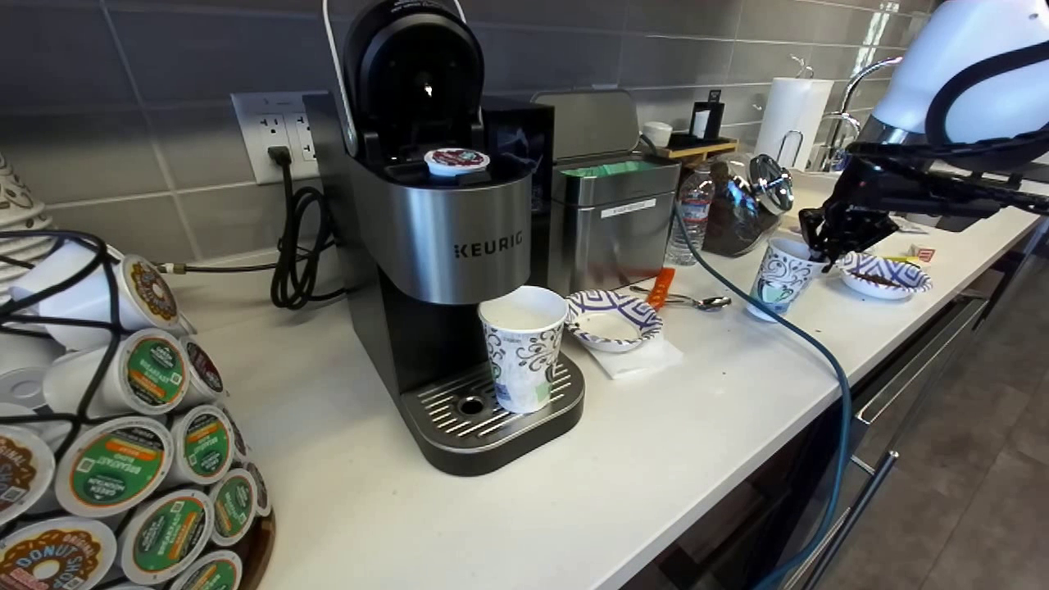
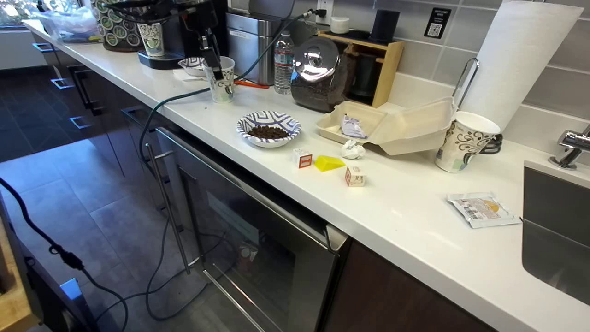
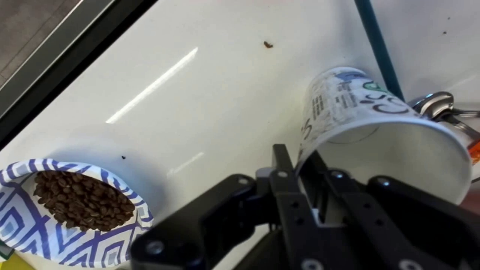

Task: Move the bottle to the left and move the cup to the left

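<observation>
A white paper cup with a printed pattern (image 1: pixel 778 279) stands on the counter; it also shows in an exterior view (image 2: pixel 223 83) and the wrist view (image 3: pixel 345 101). My gripper (image 3: pixel 300 157) straddles its rim, one finger outside and one inside. A narrow gap, wider than the cup wall, shows between the fingers. The inner fingertip is partly hidden by the cup. The clear plastic bottle (image 1: pixel 691 215) stands upright against the wall side, beside the metal bin; it also shows in an exterior view (image 2: pixel 282 76). A like cup (image 1: pixel 524 352) stands on the coffee maker's drip tray.
A blue-patterned bowl of coffee beans (image 2: pixel 268 129) is close to the gripper. A bluish cable (image 1: pixel 787 324) runs over the counter beside the cup. Spoons (image 1: pixel 709 303), another patterned bowl (image 1: pixel 615 319), a jar (image 2: pixel 318 78) and a third cup (image 2: pixel 465 143) stand or lie around.
</observation>
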